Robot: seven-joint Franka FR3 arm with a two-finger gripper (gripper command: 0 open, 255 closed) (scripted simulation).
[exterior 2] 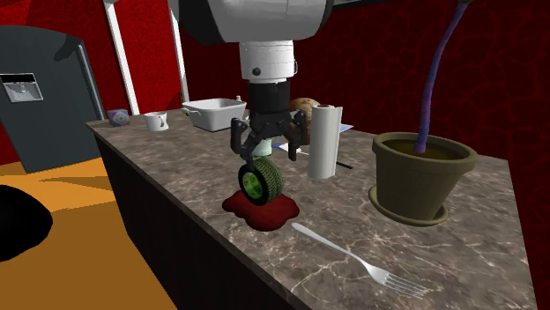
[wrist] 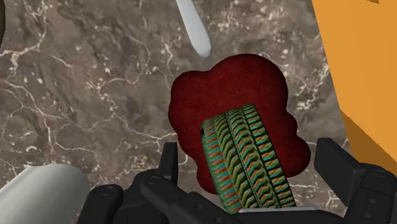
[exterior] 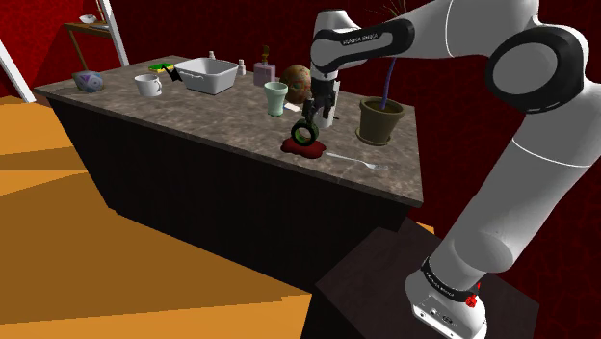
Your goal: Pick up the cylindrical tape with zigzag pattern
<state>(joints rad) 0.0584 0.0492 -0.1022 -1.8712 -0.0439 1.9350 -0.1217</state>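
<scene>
The tape roll (exterior 2: 261,182) has green and orange zigzag bands and a green core. It stands on edge on a dark red mat (exterior 2: 261,210) on the marble counter (exterior 2: 176,176). My black gripper (exterior 2: 264,154) hangs straight down over it, open. In the wrist view the roll (wrist: 248,165) sits between the two fingers of the gripper (wrist: 250,153), and neither finger (wrist: 169,167) touches it. From the shoulder view, the gripper (exterior: 310,120) is just above the roll (exterior: 305,132) and the mat (exterior: 301,147).
A white paper-towel roll (exterior 2: 324,141) stands just behind the gripper, with a potted plant (exterior 2: 421,176) on the second exterior view's right. A fork (exterior 2: 353,257) lies near the mat. A white basin (exterior 2: 214,113) and a mug (exterior 2: 156,121) sit farther along. The counter edge (wrist: 331,76) runs close by the mat.
</scene>
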